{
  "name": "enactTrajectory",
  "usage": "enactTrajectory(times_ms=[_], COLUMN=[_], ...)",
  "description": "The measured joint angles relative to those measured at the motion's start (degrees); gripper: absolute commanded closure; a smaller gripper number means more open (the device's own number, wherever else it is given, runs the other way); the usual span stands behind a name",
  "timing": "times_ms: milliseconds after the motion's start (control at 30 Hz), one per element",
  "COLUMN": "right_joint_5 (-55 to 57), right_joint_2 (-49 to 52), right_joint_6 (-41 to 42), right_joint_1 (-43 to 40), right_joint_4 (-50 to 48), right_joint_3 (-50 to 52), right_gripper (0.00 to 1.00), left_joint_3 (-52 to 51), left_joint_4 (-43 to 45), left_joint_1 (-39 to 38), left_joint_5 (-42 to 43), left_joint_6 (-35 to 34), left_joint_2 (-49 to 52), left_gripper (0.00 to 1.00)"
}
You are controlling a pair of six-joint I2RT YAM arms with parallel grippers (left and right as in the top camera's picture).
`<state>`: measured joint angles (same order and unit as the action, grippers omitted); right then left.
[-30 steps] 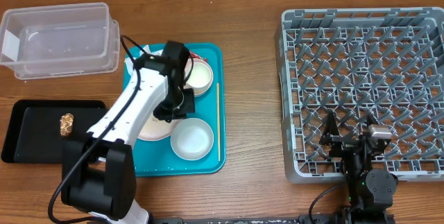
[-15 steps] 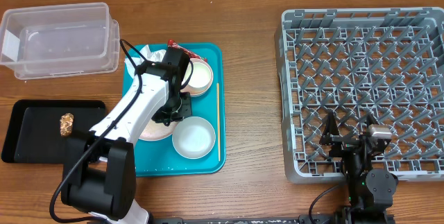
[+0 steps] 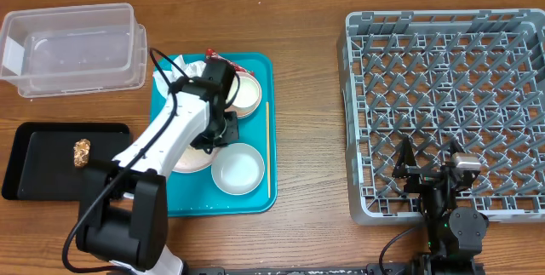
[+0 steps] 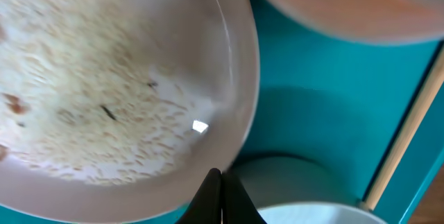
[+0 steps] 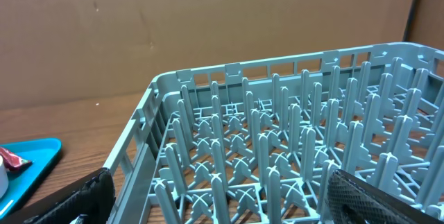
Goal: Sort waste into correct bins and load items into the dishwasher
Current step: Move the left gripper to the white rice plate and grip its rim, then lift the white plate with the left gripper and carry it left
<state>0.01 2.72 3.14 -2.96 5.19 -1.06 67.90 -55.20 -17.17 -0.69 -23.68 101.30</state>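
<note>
A teal tray (image 3: 255, 198) holds a beige plate (image 3: 181, 161) with rice residue, a white bowl (image 3: 236, 170), a small round dish (image 3: 246, 94), a wooden chopstick (image 3: 266, 147), a red wrapper (image 3: 223, 58) and white tissue (image 3: 181, 65). My left gripper (image 3: 213, 137) is shut and empty, low over the plate's right rim. In the left wrist view its tips (image 4: 220, 196) sit between the plate (image 4: 104, 92) and the bowl (image 4: 305, 213). My right gripper (image 3: 430, 169) is open and empty over the front of the grey dish rack (image 3: 451, 96).
A clear plastic bin (image 3: 72, 49) stands at the back left. A black bin (image 3: 34, 181) at the left holds a brown food scrap (image 3: 82, 151). The right wrist view shows the rack's prongs (image 5: 291, 148) and the tray's corner (image 5: 28, 161).
My left arm has shifted slightly over the plate's right side, staying shut. The right arm has not moved.
</note>
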Motion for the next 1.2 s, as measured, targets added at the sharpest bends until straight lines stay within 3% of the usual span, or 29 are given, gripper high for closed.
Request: enactTrajectory(times_ms=[400, 433, 467, 500, 633, 733, 833, 1200], right_joint_5=[0.0, 0.0, 0.0, 0.0, 0.0, 0.0, 0.0, 0.0], right_joint_2=[0.0, 0.0, 0.0, 0.0, 0.0, 0.0, 0.0, 0.0], right_joint_6=[0.0, 0.0, 0.0, 0.0, 0.0, 0.0, 0.0, 0.0], right_joint_1=[0.0, 0.0, 0.0, 0.0, 0.0, 0.0, 0.0, 0.0], right_joint_4=[0.0, 0.0, 0.0, 0.0, 0.0, 0.0, 0.0, 0.0], right_joint_3=[0.0, 0.0, 0.0, 0.0, 0.0, 0.0, 0.0, 0.0], right_gripper=[0.00, 0.00, 0.00, 0.00, 0.00, 0.00, 0.00, 0.00], left_joint_3=[-1.9, -1.9, -1.9, -1.9, -1.9, -1.9, -2.1, -7.9], left_joint_4=[-2.9, -2.9, -2.9, -2.8, -2.3, -1.3, 0.3, 9.0], left_joint_1=[-3.8, -3.8, -3.8, -3.8, -3.2, -2.4, -2.1, -2.1], left_joint_5=[2.1, 1.7, 1.1, 0.2, -3.6, -5.6, -6.5, -6.6], left_joint_6=[-1.7, -1.7, -1.8, -2.1, -2.0, -1.8, -1.7, 1.8], left_joint_2=[0.0, 0.0, 0.0, 0.0, 0.0, 0.0, 0.0, 0.0], left_gripper=[0.96, 0.86, 0.62, 0.50, 0.39, 0.42, 0.55, 0.58])
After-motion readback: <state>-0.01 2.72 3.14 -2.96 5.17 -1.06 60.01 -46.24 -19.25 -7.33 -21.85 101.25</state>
